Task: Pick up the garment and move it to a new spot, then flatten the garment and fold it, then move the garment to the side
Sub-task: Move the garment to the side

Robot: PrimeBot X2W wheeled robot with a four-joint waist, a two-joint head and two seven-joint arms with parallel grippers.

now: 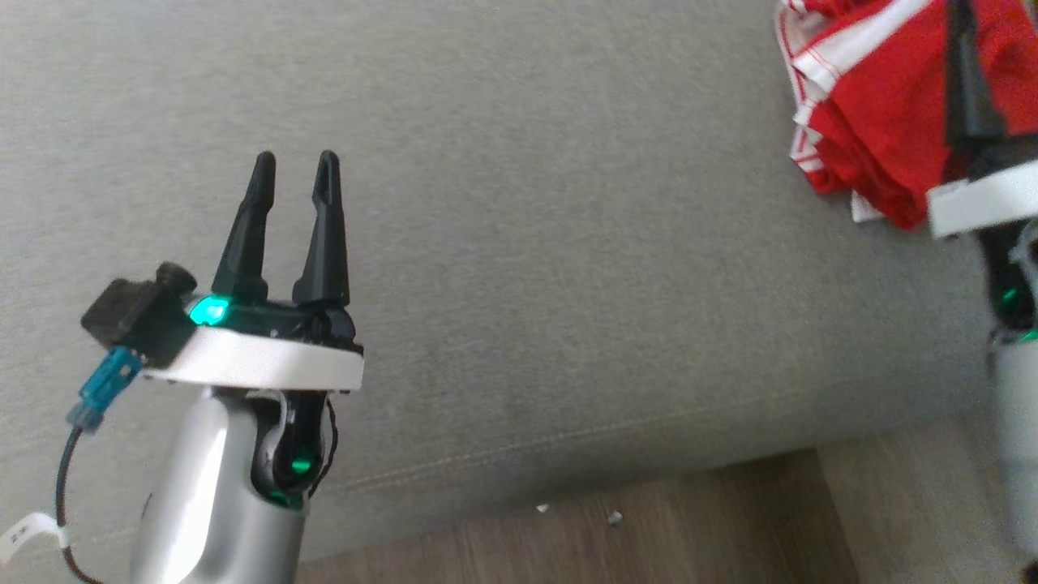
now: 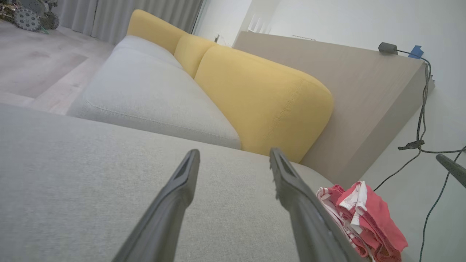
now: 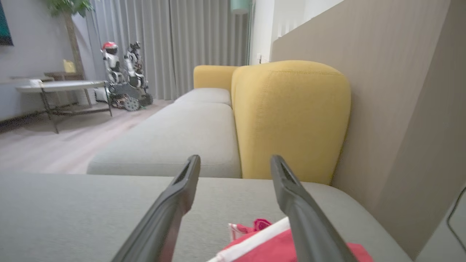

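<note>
Grey fabric covers the sofa seat [image 1: 568, 243]. One left gripper [image 1: 297, 162] hovers over the seat's left part. Its pale forearm rises from the lower edge of the head view, and its two dark fingers point up that view, spread apart with nothing between them. Three yellow back cushions [image 2: 262, 102] line the sofa in the left wrist view. One red garment [image 1: 876, 105] with white trim lies bunched at the seat's right end. One right gripper [image 3: 236, 160] hangs just above it, fingers parted wide and clasping nothing, the cloth lying beneath them.
</note>
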